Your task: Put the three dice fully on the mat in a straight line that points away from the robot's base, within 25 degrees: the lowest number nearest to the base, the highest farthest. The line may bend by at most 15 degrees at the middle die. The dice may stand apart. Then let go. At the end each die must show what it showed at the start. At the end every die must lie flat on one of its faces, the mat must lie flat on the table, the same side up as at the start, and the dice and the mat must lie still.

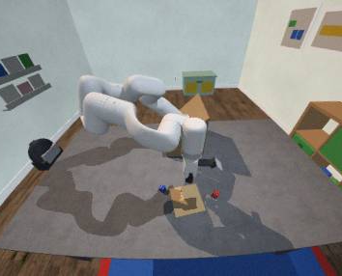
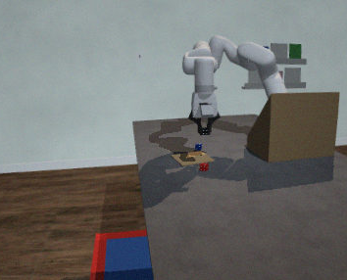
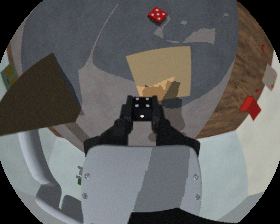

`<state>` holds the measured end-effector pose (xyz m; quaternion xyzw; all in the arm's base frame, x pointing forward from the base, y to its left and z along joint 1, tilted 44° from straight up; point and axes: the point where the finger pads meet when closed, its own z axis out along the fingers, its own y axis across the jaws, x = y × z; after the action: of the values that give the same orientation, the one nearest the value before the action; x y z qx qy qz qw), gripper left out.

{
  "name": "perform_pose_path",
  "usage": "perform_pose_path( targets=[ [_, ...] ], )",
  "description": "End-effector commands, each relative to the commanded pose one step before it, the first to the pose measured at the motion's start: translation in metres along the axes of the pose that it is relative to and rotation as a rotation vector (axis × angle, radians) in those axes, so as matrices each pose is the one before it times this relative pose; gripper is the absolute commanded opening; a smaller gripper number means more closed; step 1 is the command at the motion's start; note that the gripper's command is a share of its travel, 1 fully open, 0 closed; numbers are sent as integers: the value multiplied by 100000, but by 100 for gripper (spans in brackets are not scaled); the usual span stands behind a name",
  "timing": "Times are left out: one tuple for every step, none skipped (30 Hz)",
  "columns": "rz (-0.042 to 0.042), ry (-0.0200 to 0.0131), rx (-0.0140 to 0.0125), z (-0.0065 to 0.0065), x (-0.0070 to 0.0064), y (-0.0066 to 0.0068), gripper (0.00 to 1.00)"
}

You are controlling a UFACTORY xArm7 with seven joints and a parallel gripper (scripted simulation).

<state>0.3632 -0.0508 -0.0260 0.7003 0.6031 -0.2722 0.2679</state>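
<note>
Above the mat's base-side edge, gripper [image 3: 143,111] hangs well off the surface [image 1: 277,193], fingers clenched on a black die [image 3: 143,107]; white pips show on its upturned face in the wrist view, count too small to read.

Mat [image 1: 192,205]: tan square, flat, near the middle of the surface, somewhat toward the edge opposite the base. No die on it yet as far as can be seen.

Blue die [image 1: 162,189]: on the surface just off one side edge of the mat. Red die [image 1: 215,194]: on the surface off the opposite side edge, five pips up in the wrist view [image 3: 157,14].

Key relation: mat lies below the held die and slightly farther out from the base. Coming move, as judged, is a short advance outward plus a straight descent. Which slot along the base-outward line the black die takes depends on its number against the other two; cannot settle that from these views.

Arm pose: upper links folded back and high, elbow bent, last link vertical, fingers pointing straight down.
</note>
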Motion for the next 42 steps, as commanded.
perform_pose_path(
  targets=[
    [-4740, 1916, 182, -296, -726, 269, 21],
    [0, 0, 0, 0, 0, 0, 21],
    [0, 0, 0, 0, 0, 0, 21],
    [0, 0, 0, 0, 0, 0, 21],
    [0, 0, 0, 0, 0, 0, 21],
    [0, 0, 0, 0, 0, 0, 21],
    [0, 0, 0, 0, 0, 0, 21],
    [0, 0, 0, 0, 0, 0, 21],
    [0, 1, 0, 2, 0, 0, 21],
    [1, 5, 2, 14, 0, 0, 21],
    [1, 12, 6, 35, 0, 0, 21],
    [2, 22, 10, 65, -1, 1, 21],
    [3, 34, 16, 100, -1, 1, 21],
    [4, 47, 23, 141, -2, 1, 21],
    [3, 40, 19, 179, -2, 1, 21],
    [1, 0, 0, 213, -3, 2, 21],
    [-1, 0, 0, 255, -3, 1, 21],
    [1, 0, 0, 295, -4, 2, 21],
    [0, 0, 0, 0, 0, 0, 21],
    [0, 0, 0, 0, 0, 0, 21],
    [0, 0, 0, 333, -4, 2, 21],
    [0, 0, 0, 369, -5, 2, 21],
    [-1, 0, 0, 401, -5, 2, 21],
    [0, 0, 0, 429, -6, 3, 21],
    [0, 0, 0, 452, -6, 3, 21],
    [0, 0, 0, 470, -6, 3, 21],
    [0, 0, 0, 482, -6, 3, 21],
    [0, 0, 0, 489, -6, 3, 21],
    [0, 0, 0, 490, -6, 3, 21],
    [0, 0, 0, 486, -6, 3, 21],
    [0, 0, 0, 475, -6, 3, 21],
    [0, 0, 0, 459, -6, 3, 21],
    [0, 0, 0, 438, -6, 3, 21],
    [0, 0, 0, 411, -5, 3, 21],
    [0, 0, 0, 380, -5, 3, 21],
    [0, 0, 0, 0, 0, 0, 21],
    [0, 0, 0, 0, 0, 0, 21],
    [0, 0, 0, 344, -4, 2, 21],
    [0, 0, 0, 306, -4, 2, 21],
    [1, 0, 0, 264, -3, 2, 21],
    [-1, 0, 0, 222, -3, 1, 21],
    [1, 0, 0, 179, -2, 2, 21]
  ],
)
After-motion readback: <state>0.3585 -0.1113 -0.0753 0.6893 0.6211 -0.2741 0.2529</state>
